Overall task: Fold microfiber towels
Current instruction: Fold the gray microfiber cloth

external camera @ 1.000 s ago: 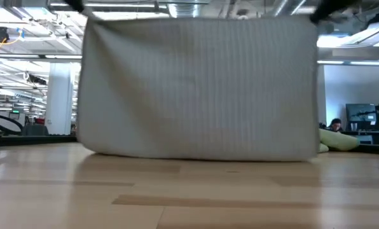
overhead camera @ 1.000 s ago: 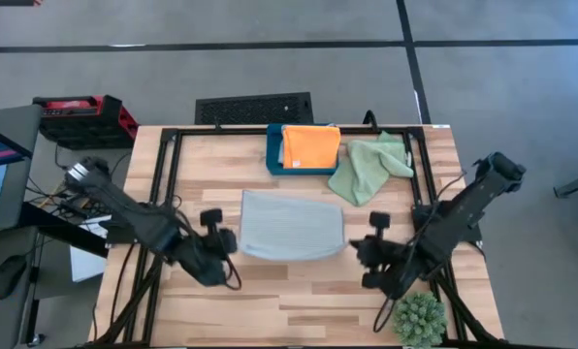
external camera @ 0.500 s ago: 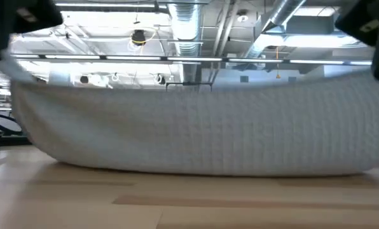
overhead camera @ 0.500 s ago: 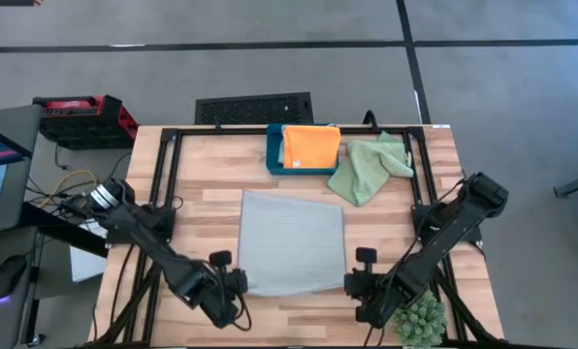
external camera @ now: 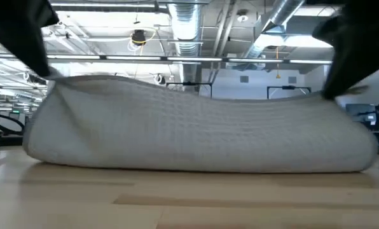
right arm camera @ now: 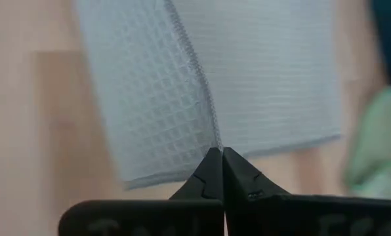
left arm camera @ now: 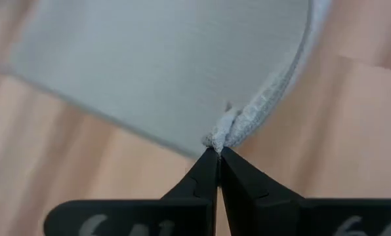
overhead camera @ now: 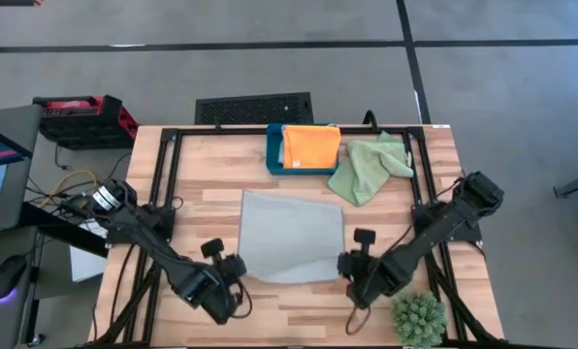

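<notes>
My left end effector (left arm camera: 218, 152) and right end effector (right arm camera: 216, 153), both clamped shut, pinch one pale blue-grey waffle-weave microfiber towel (overhead camera: 291, 236); its far edge is hidden in the low view.

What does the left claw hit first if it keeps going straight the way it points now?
Probably the pale blue-grey towel it already pinches by a corner: the left claw points across that cloth lying on the table. Beyond it, the teal box, though depth is unclear.
</notes>
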`<state>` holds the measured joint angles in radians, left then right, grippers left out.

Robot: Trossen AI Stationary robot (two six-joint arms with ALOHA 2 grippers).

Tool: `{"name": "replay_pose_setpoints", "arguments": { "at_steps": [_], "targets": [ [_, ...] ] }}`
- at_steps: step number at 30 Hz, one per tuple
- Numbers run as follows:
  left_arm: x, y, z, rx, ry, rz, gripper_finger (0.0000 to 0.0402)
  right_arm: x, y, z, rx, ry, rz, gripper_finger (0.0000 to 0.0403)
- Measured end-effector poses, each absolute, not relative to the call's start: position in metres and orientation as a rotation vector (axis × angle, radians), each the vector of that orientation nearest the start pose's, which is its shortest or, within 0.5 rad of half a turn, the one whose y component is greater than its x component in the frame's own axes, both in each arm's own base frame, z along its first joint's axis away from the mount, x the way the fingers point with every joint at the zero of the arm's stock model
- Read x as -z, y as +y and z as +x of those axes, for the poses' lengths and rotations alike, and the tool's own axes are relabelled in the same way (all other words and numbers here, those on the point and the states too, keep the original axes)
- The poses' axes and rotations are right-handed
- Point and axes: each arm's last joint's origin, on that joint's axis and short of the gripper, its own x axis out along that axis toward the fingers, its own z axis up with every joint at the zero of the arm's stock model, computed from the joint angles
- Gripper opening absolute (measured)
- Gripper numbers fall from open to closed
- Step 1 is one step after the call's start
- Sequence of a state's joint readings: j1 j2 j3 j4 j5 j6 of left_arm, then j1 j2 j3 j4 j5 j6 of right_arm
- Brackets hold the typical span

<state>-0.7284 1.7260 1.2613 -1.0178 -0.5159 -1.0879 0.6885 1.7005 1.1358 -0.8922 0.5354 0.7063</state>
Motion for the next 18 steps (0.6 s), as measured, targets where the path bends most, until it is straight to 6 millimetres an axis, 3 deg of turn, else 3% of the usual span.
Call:
{"name": "replay_pose_setpoints", "arguments": {
  "at_steps": [7, 18],
  "targets": [
    [-0.216, -0.158, 0.255, -0.717, 1.068, -0.028, 0.0, -0.19, 0.132, 0.259, 0.507, 1.224, -0.271, 0.0008],
    [-0.211, -0.103, 0.279, -0.904, 1.123, 0.011, 0.0, -0.189, 0.071, 0.281, 0.707, 1.258, -0.282, 0.0007]
  ]
}}
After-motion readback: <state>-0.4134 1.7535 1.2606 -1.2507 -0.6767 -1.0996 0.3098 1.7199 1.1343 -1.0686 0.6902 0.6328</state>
